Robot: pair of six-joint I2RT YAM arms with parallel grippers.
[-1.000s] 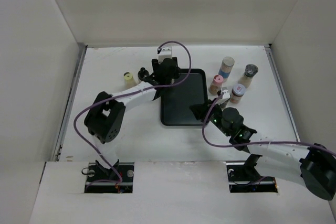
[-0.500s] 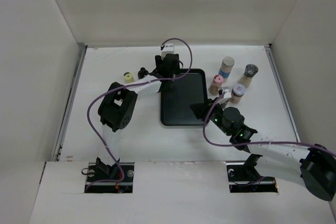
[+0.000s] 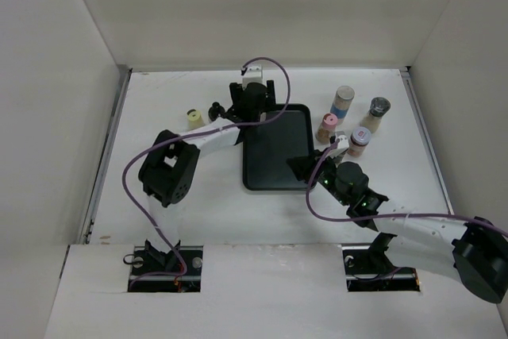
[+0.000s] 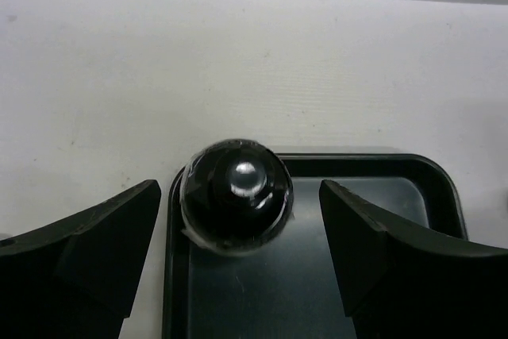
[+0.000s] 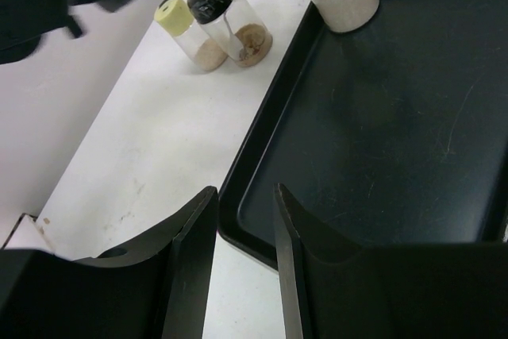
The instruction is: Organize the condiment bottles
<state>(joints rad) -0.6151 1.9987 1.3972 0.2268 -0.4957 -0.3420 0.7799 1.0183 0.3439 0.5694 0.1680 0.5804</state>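
Top external shows the white table [image 3: 214, 206] with the flat black tray [image 3: 274, 156] laid at its middle and the condiment bottles split to either side. Four are grouped on the table right of the tray: a blue-labelled bottle [image 3: 343, 102], a grey-capped shaker [image 3: 377, 113], a pink-capped bottle [image 3: 328, 127] and a red-labelled bottle [image 3: 359, 143]. Two are stood left of it, a yellow-capped bottle [image 3: 193, 117] and a dark-capped bottle [image 3: 215, 109]. One more, the tray bottle [image 4: 236, 194], with a round black cap, is set inside the tray's far left corner. The left gripper [image 4: 240, 194] is spread wide to either side of it, touching nothing. The right gripper [image 5: 244, 192] is held at the tray's near right corner, its fingers a narrow gap apart, with nothing seen pinched.

The bottles are judged light, rigid and smooth-walled, and easily tipped on their small bases. A hold around the body, just below the cap, would be safest.

In the top view the tray bottle is hidden under the left wrist, and its top is cut off in the right wrist view. No label can be read.
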